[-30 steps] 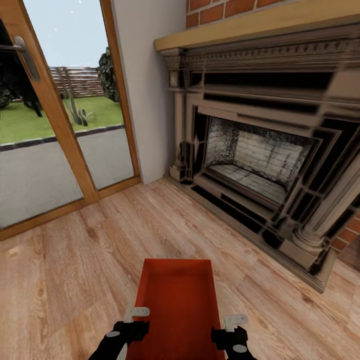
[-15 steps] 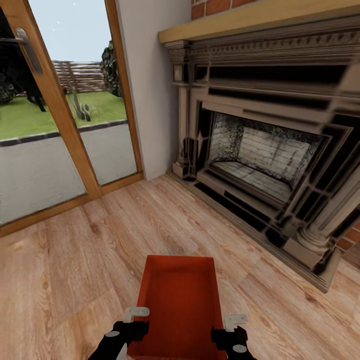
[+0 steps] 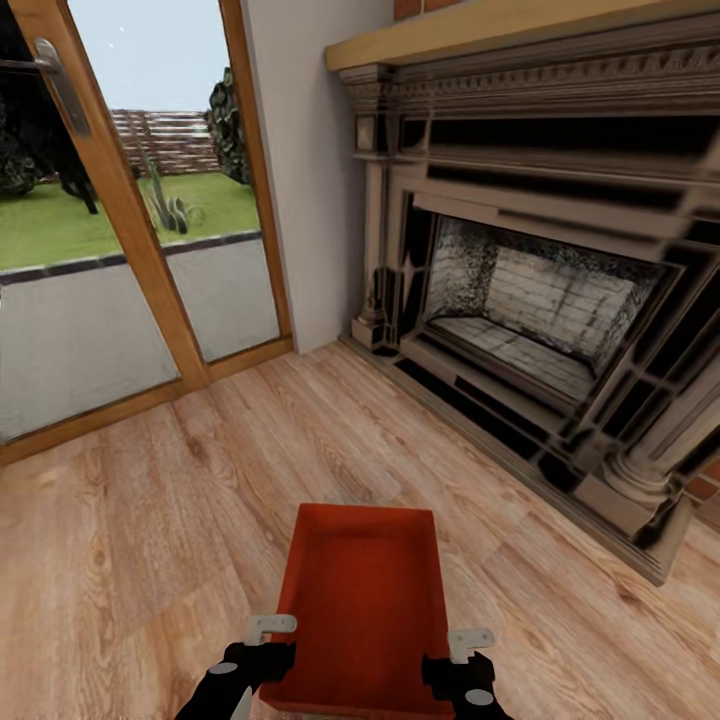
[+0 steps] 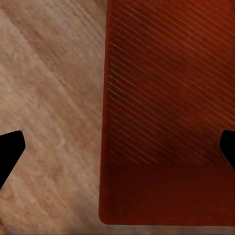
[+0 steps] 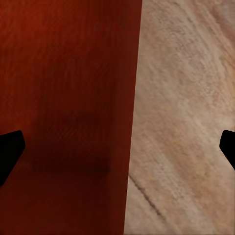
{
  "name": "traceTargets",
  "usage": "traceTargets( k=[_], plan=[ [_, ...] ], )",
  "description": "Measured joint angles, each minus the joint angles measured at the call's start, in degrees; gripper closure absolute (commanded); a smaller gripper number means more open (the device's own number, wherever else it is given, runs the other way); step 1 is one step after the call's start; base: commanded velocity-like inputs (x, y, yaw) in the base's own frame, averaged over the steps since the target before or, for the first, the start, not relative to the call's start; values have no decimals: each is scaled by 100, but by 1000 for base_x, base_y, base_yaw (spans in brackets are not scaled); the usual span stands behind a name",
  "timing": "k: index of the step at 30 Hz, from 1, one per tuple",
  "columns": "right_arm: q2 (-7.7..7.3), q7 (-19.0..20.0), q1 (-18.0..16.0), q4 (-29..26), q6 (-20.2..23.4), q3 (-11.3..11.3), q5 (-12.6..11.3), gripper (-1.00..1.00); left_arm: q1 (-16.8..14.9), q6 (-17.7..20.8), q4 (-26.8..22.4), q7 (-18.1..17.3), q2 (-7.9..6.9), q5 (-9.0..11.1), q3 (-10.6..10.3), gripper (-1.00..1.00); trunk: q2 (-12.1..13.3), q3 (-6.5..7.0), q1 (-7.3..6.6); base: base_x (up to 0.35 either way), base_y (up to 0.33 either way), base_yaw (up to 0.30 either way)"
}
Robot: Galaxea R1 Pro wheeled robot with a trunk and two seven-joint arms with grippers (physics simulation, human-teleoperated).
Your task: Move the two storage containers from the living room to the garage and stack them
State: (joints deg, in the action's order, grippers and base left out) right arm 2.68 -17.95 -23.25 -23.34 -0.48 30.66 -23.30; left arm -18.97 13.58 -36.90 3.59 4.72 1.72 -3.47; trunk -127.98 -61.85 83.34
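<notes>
Head view — storage container [image 3: 362, 600] between left gripper [image 3: 270, 628], right gripper [image 3: 470, 640], fireplace [image 3: 540, 300] ahead

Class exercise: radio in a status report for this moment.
Both claws, left and right, open, straddling container side walls. Container over wood floor, living room. Fireplace ahead right.

black arms end in pincers [image 3: 271, 626] [image 3: 470, 639] with pale grey angular fingers

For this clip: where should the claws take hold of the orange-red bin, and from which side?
By its two long side walls, one claw on each, coming down from above. The storage container is an open, lidless tray with low straight walls, and the left claw and right claw sit over those rims.
</notes>
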Motion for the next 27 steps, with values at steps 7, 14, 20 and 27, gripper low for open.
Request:
traceTargets(
  k=[7,14,20,27],
  plan=[
    [7,0,0,0,0,1,0,-100,0,-1,0,13,4,-3,-1,-100,0,-63,0,0,0,65],
    [0,-1,0,-1,-7,-3,1,-100,0,-2,36,19,19,-194,2,-100,0,-103,0,0,0,35],
    [0,-2,0,-1,-8,-3,1,-100,0,-16,77,27,40,-501,5,-100,0,-105,0,0,0,2],
    [7,-9,0,-1,-9,-3,-1,-100,0,-21,88,26,42,-544,5,-100,0,-110,0,0,0,0]
  ],
)
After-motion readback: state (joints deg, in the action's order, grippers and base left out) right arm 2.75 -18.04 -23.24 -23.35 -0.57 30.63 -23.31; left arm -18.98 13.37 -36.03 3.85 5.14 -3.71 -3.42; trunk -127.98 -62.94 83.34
